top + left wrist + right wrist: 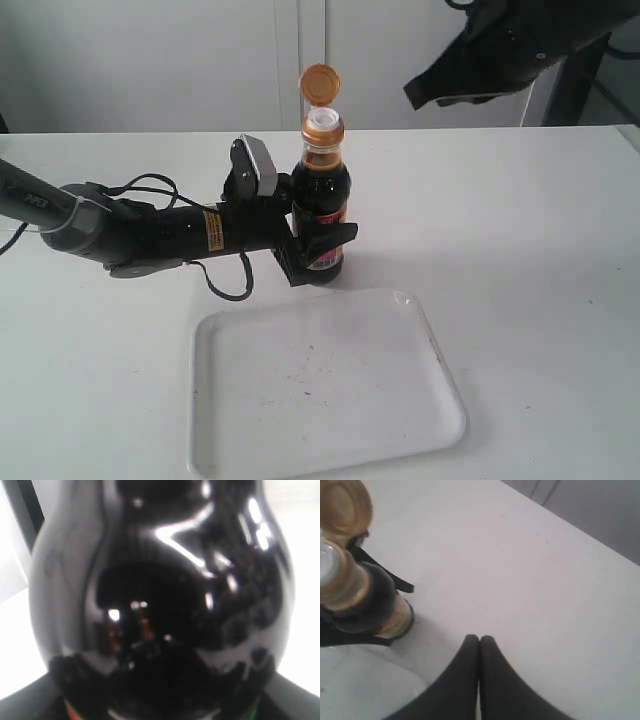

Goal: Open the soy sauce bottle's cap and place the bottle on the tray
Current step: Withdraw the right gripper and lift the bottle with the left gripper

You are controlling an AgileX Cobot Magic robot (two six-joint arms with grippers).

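The soy sauce bottle [322,195] stands upright on the table just behind the tray [330,400]. Its orange cap [320,83] is flipped up and open, showing the white spout [323,121]. My left gripper [318,250] is shut on the bottle's lower body around the label. The dark bottle [165,605] fills the left wrist view. My right gripper [479,639] is shut and empty, held high above the table to the right of the bottle [367,600], whose open cap [342,505] also shows there. In the exterior view the right gripper [415,95] hangs at the upper right.
The white tray lies in front of the bottle, its corner [365,685] showing in the right wrist view. The left arm [130,230] stretches across the table from the left. A white wall stands behind the table.
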